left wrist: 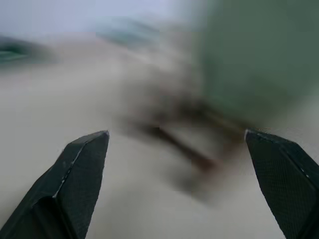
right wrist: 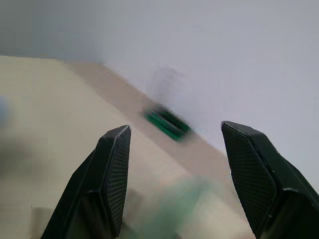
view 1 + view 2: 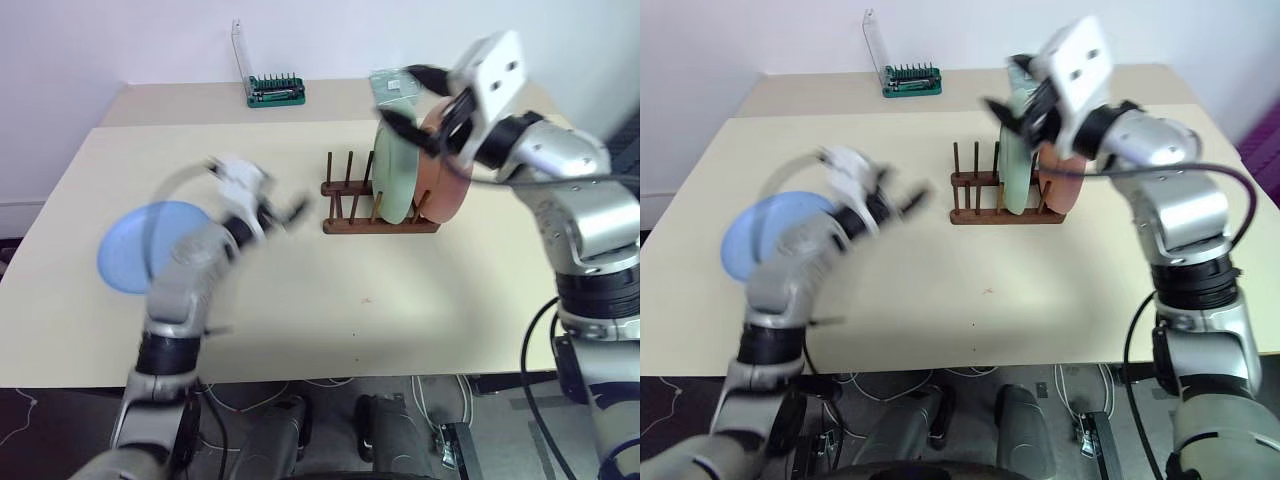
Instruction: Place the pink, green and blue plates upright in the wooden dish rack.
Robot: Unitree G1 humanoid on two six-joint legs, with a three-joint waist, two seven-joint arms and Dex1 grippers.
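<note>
The light blue plate (image 3: 140,248) lies flat on the table's left side, just behind my left arm. In the dark wooden dish rack (image 3: 352,222) the mint green plate (image 3: 396,178) and the pink plate (image 3: 448,182) stand upright side by side, pink on the right. My left gripper (image 3: 287,211) is open and empty between the blue plate and the rack, pointing at the rack; its view shows the fingers (image 1: 84,164) spread wide. My right gripper (image 3: 400,97) hovers just above the green plate's top edge, open with nothing between its fingers (image 2: 115,169).
A green tool holder with a clear lid (image 3: 275,92) stands at the back of the table (image 3: 330,320). Several free pegs (image 3: 340,180) rise at the rack's left end. The wall runs close behind.
</note>
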